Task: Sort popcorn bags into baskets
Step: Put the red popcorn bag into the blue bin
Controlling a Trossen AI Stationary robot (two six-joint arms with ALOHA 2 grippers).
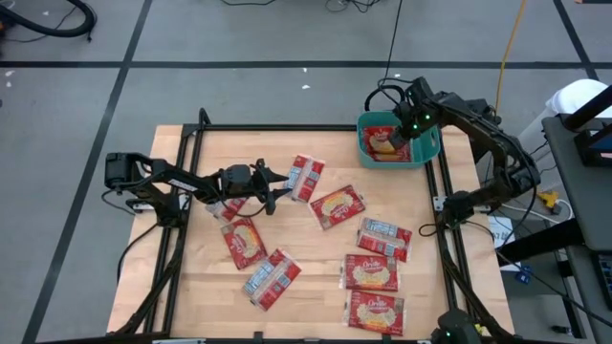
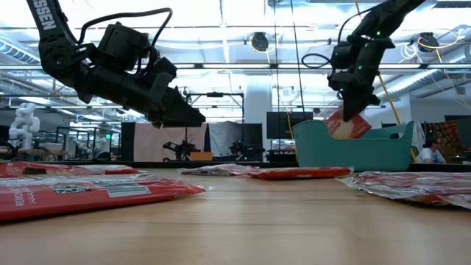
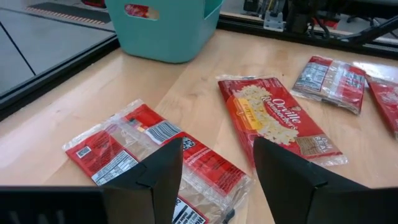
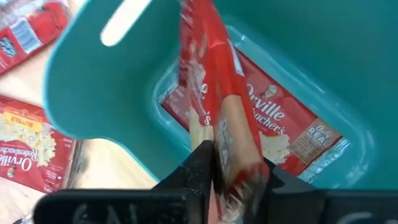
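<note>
The teal basket (image 1: 428, 145) stands at the table's far right, with one popcorn bag (image 4: 292, 124) lying flat on its bottom. My right gripper (image 1: 402, 134) hangs over the basket, shut on another red popcorn bag (image 4: 208, 74) that reaches down into it. My left gripper (image 3: 214, 180) hovers open above the table's left middle, over a bag lying back side up (image 3: 149, 140), touching nothing. Several more bags (image 1: 338, 206) lie flat on the wooden table. My right gripper pinches the popcorn bag by its upper end (image 4: 235, 158) between its two fingers, coming from above and slanting down. The bag hangs edge-on below the fingers (image 2: 346, 124). Its lower part is inside the basket, behind the wall; whether it touches the bottom I cannot tell.
Bags lie scattered: one beside my left gripper (image 1: 306, 177), two at the near left (image 1: 271, 278), three toward the near right (image 1: 370, 272). A black frame rail (image 1: 442, 239) runs along the table's right side. Bare wood shows at the far middle.
</note>
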